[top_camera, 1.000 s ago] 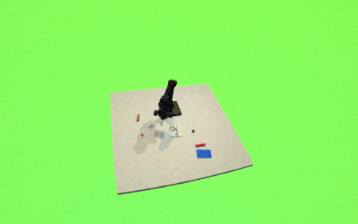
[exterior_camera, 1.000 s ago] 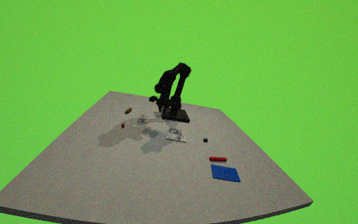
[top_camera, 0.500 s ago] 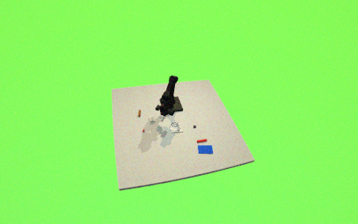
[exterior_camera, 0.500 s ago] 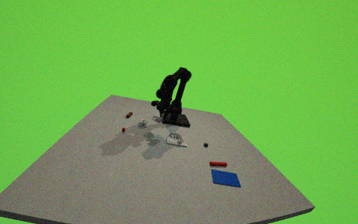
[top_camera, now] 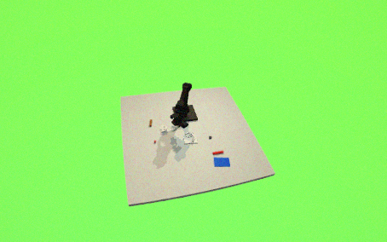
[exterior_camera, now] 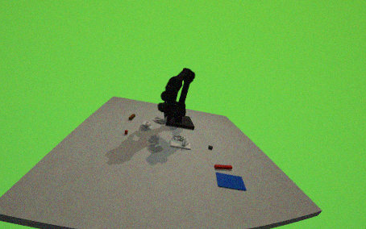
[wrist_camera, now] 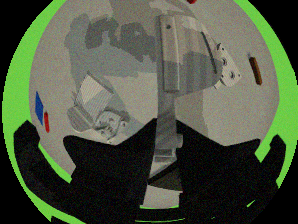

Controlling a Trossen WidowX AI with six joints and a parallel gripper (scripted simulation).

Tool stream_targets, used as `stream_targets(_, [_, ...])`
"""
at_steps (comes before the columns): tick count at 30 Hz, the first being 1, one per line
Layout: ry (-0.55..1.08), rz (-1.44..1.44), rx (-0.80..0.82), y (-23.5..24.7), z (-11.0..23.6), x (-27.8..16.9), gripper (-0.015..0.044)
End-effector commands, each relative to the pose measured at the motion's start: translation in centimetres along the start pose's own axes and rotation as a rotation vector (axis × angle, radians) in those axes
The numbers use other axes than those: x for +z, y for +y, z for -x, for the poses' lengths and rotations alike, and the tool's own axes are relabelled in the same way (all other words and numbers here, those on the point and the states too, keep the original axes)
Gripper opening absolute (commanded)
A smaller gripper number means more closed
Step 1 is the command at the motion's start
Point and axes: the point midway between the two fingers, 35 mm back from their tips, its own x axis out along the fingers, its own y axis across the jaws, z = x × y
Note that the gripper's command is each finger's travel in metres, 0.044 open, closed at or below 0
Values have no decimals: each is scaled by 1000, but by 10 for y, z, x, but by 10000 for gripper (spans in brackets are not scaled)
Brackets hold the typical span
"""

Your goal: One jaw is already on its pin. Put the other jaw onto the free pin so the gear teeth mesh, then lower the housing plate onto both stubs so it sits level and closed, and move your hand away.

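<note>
Jaw (top_camera: 175, 128) (exterior_camera: 160, 120) (wrist_camera: 192, 57), grey, long-stemmed, broad-padded: pinched by its stem in the black two-fingered end effector (top_camera: 180, 124) (exterior_camera: 166, 117) (wrist_camera: 164, 123), presumably to leave its pad unobstructed. Mounted grey jaw (wrist_camera: 82, 116): at the pale rectangular base (top_camera: 191, 141) (exterior_camera: 180, 145) (wrist_camera: 119, 133). White holed housing plate (top_camera: 164, 129) (exterior_camera: 145, 126) (wrist_camera: 228, 66): apart on the table (top_camera: 192, 179) (exterior_camera: 153, 193) (wrist_camera: 135, 87), probably reserved for closing.

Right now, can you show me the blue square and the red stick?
Blue square (top_camera: 222, 162) (exterior_camera: 230, 181) (wrist_camera: 39, 108): all three views, its middle.
Red stick (top_camera: 218, 152) (exterior_camera: 223, 167) (wrist_camera: 47, 122): all three views, its middle.
</note>
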Motion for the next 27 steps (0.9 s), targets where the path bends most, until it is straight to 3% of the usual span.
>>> stream_targets(1, [7,-94,1,5,-2,2,37])
stream_targets(27, [8,-662,1,25,-2,7,37])
